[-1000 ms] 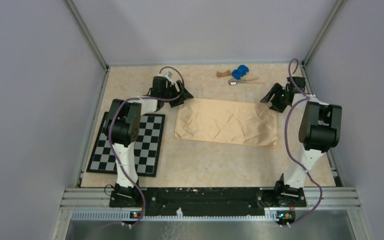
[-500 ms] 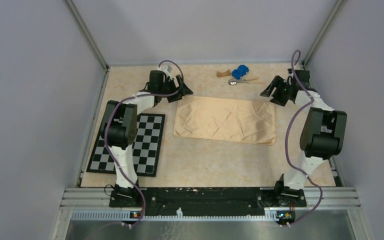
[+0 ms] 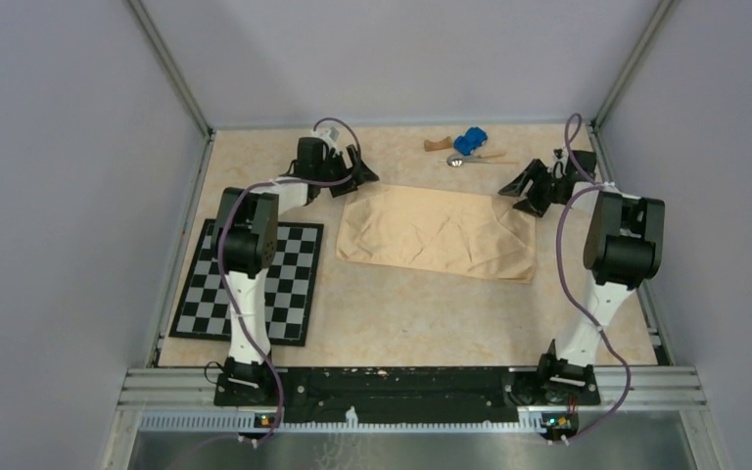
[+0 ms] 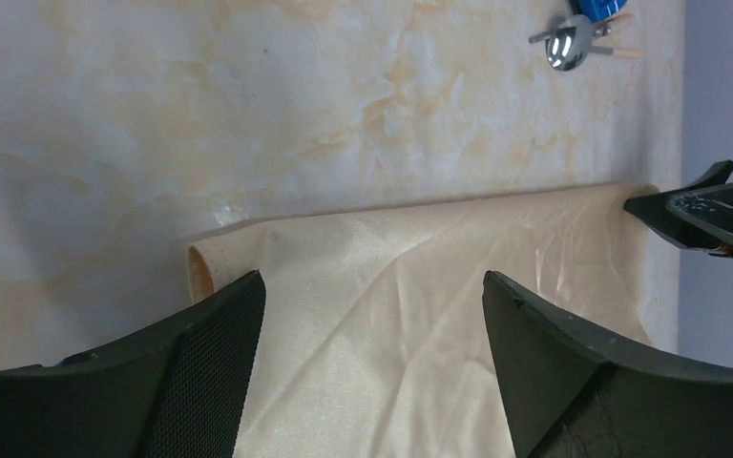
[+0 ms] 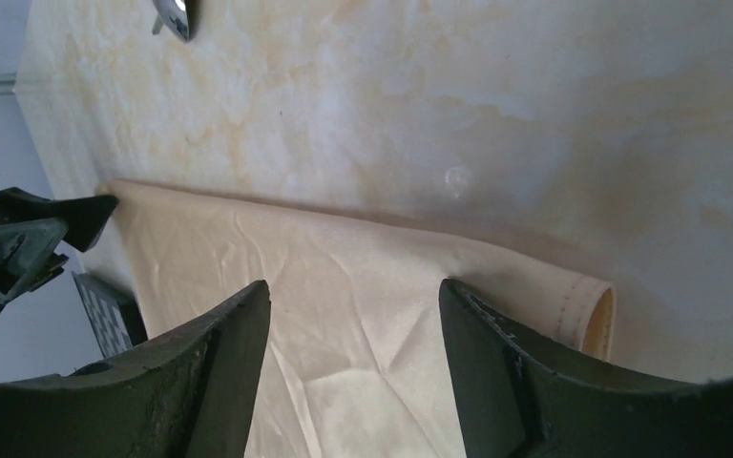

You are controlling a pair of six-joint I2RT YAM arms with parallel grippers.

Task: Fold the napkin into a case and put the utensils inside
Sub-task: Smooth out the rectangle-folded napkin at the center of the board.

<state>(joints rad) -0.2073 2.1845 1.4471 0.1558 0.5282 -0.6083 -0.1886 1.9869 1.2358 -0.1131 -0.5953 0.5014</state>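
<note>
First fold, I judge: my left jaws and right jaws gape wide over far corners of the napkin [image 3: 438,233], next pinch both evenly.

Swinging the right end effector [image 3: 522,188] back inward to the far right corner of the napkin [image 3: 436,235], jaws apart over the hem. Edging the left end effector [image 3: 356,180] slightly farther out at the far left corner. Observing the napkin creeping leftward on the desk [image 3: 401,313].
</note>
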